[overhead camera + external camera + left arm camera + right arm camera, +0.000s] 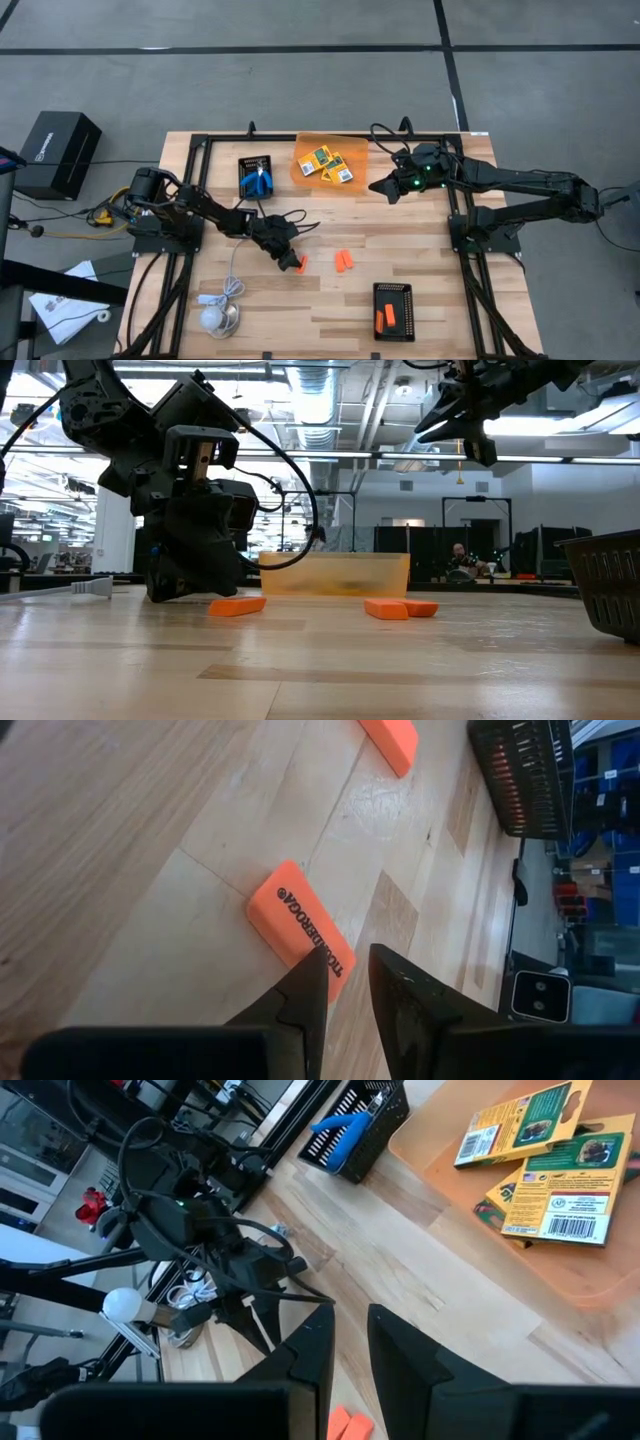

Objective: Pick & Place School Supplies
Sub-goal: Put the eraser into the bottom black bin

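Note:
My left gripper is low over the table's middle, fingers slightly open, its tips at one end of an orange stick that lies flat on the wood; the low view shows that stick beside the gripper. Two more orange sticks lie side by side to its right. Blue-handled scissors sit in a far black tray. Yellow-and-green crayon boxes lie in an orange tray. My right gripper hangs slightly open and empty, high above the table beside the orange tray. My left gripper comes slanting down at the lone stick's near end, and one fingertip overlaps that end in the wrist view. I cannot tell whether it touches. The stick lies flat on the table.
A black tray near the table's front edge holds orange sticks. A white cable with a round light bulb lies at the front left. Bare wood lies between the sticks and the front tray.

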`<state>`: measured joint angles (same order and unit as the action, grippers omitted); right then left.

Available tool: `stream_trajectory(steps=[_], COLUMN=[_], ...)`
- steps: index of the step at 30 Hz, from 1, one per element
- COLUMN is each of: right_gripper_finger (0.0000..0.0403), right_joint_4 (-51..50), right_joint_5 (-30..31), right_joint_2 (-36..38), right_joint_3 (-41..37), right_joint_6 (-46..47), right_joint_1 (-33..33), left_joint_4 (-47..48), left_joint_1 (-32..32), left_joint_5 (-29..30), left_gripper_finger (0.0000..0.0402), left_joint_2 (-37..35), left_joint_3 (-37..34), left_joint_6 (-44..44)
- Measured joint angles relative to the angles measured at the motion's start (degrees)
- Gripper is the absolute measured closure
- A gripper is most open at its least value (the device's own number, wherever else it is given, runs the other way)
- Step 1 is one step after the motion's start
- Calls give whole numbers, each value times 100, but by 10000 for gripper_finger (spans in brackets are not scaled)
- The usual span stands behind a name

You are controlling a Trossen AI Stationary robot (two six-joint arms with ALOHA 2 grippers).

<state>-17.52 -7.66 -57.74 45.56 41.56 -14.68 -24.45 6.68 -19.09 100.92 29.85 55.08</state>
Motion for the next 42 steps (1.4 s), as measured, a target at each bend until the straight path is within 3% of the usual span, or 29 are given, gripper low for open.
stream_trajectory(steps=[16, 20, 22, 24, 26, 32, 36, 42], right_gripper_finger=[346, 346, 346, 346, 346, 346, 346, 346], right_joint_4=[2, 116, 286, 521, 743, 1187, 1343, 1353], right_joint_5=[1, 4, 6, 9, 42, 195, 282, 308], right_joint_2=[0, 0, 0, 0, 0, 0, -2, 0], right_joint_3=[0, 0, 0, 0, 0, 2, 2, 2], right_joint_6=[-153, -227, -314, -407, -529, -772, -775, -770], right_joint_1=[-2, 0, -2, -9, -13, -13, -9, -4], left_joint_4=[-19, -116, -180, 163, 332, -224, -1158, -173], left_joint_1=[-214, -354, -398, -490, -550, -597, -568, -238], left_joint_5=[-10, 343, 927, 1550, 1731, 1469, 1467, 1613], left_gripper_finger=[330, 330, 330, 330, 330, 330, 330, 361], left_joint_2=[0, 0, -9, -476, -936, -1948, -2519, -2702], left_joint_3=[0, 0, -3, -125, -192, -229, -173, 252], left_joint_6=[74, 310, 138, -173, -225, -228, -325, -1707])
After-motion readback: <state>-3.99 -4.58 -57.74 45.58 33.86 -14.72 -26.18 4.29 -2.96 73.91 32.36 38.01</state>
